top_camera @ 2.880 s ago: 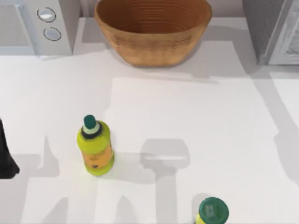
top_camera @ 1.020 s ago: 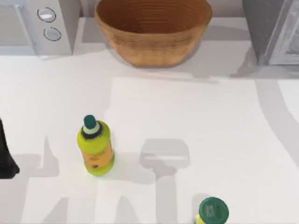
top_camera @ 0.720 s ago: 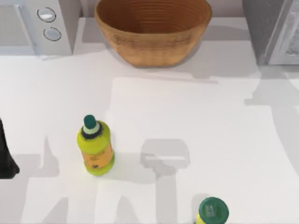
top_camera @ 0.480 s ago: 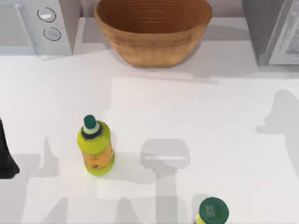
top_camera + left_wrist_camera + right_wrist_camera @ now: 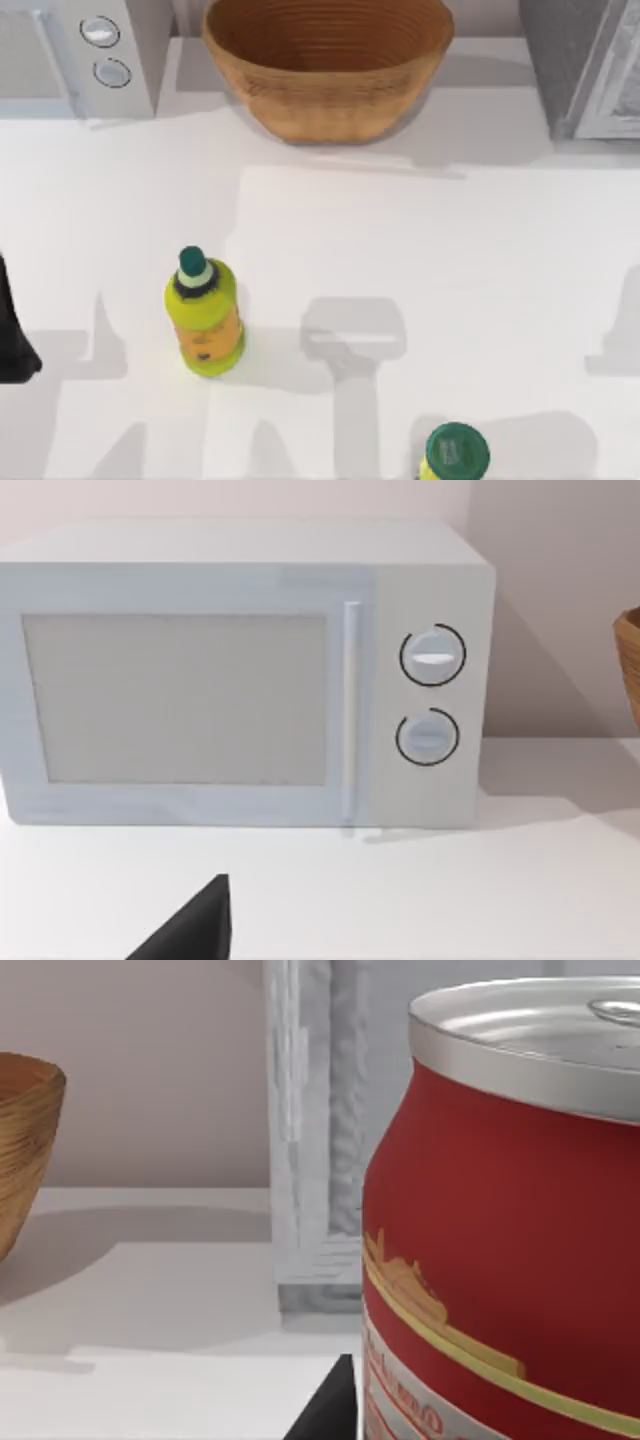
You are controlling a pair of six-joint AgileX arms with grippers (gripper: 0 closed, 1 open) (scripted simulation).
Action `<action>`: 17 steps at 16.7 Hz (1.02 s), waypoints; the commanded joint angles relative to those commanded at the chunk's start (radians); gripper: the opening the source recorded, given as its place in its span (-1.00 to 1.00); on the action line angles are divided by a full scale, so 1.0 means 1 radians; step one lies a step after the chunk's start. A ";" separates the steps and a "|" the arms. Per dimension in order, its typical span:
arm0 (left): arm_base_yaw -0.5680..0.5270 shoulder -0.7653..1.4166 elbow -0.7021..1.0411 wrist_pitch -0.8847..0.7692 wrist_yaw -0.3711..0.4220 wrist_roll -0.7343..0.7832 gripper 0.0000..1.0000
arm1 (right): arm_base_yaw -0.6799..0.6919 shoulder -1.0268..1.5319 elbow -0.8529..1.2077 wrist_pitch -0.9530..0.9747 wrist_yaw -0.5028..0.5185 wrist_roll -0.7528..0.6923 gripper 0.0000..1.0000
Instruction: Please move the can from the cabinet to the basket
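The red can (image 5: 500, 1220), silver-topped, looms very close in the right wrist view, in front of the cabinet. My right gripper (image 5: 500, 1425) is shut on it, one dark fingertip (image 5: 328, 1410) showing against its side. The grey cabinet (image 5: 585, 65) stands at the table's back right, and its white-framed door (image 5: 300, 1130) rises behind the can. The woven basket (image 5: 328, 95) sits at the back centre, its rim (image 5: 25, 1110) off to the can's side. My left gripper (image 5: 12, 335) is parked at the table's left edge.
A white microwave (image 5: 75, 55) with two knobs stands at the back left, facing the left wrist camera (image 5: 240, 670). A yellow-green bottle (image 5: 203, 320) stands left of centre. A second green-capped bottle (image 5: 457, 452) is at the front edge.
The right arm's shadow slid from beside the cabinet down the table's right side toward the front. The bottles, the basket and the left arm stayed put.
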 joint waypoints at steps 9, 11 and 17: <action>0.000 0.000 0.000 0.000 0.000 0.000 1.00 | -0.023 -0.064 -0.087 0.043 -0.027 0.002 -1.00; 0.000 0.000 0.000 0.000 0.000 0.000 1.00 | -0.010 -0.033 -0.057 0.053 -0.017 0.003 -1.00; 0.000 0.000 0.000 0.000 0.000 0.000 1.00 | 0.103 0.310 0.261 0.129 0.094 0.007 -1.00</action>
